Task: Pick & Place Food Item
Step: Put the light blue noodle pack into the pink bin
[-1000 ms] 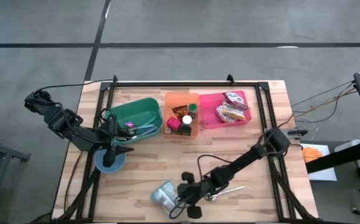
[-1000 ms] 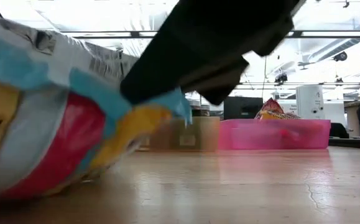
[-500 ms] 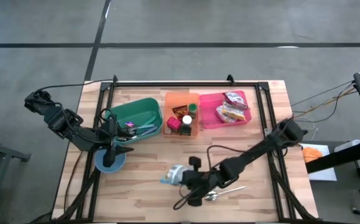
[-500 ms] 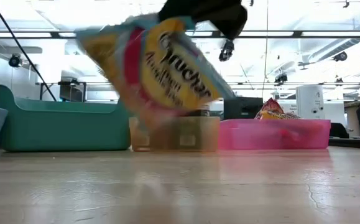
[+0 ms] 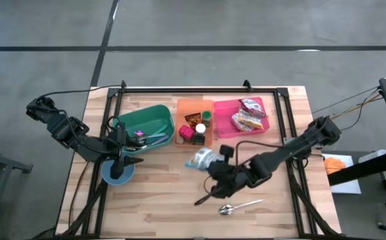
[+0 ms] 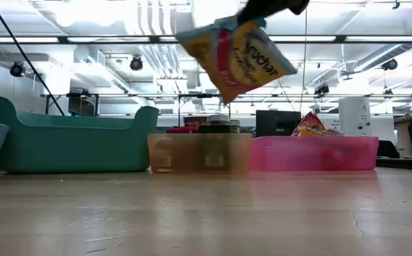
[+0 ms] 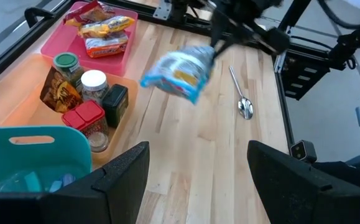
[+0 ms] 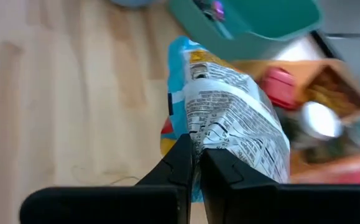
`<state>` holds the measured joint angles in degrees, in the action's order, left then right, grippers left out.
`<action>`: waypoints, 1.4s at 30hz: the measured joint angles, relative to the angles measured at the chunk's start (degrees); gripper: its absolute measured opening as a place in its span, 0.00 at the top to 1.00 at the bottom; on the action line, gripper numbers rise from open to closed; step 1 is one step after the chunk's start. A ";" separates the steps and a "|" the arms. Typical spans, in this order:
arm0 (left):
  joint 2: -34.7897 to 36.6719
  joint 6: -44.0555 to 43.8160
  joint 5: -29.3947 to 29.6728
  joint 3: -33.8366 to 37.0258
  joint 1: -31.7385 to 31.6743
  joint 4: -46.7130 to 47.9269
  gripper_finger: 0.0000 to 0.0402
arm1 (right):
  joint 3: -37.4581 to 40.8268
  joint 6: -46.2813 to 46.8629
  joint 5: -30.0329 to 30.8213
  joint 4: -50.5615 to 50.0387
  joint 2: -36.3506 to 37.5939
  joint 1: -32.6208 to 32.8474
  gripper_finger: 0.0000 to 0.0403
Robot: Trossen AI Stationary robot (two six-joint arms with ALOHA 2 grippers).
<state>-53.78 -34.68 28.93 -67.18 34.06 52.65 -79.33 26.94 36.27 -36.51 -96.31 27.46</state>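
I'm holding the snack bag (image 5: 200, 159) clamped in my right claw (image 5: 214, 167), up over the desk's middle. Pickup's done; dropping it in the pink bin (image 5: 225, 128) is left, I'm guessing.

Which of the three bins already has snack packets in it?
The pink bin, rightmost in the row; the orange bin holds jars and the green bin utensils.
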 joint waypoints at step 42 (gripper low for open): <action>0.00 0.20 0.00 0.00 -0.02 -0.02 0.33 | 0.66 -35.45 2.76 -26.27 6.23 -34.08 0.97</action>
<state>-53.78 -34.48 28.93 -67.18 34.04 52.62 -78.67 -8.51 39.04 -62.78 -90.08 -6.62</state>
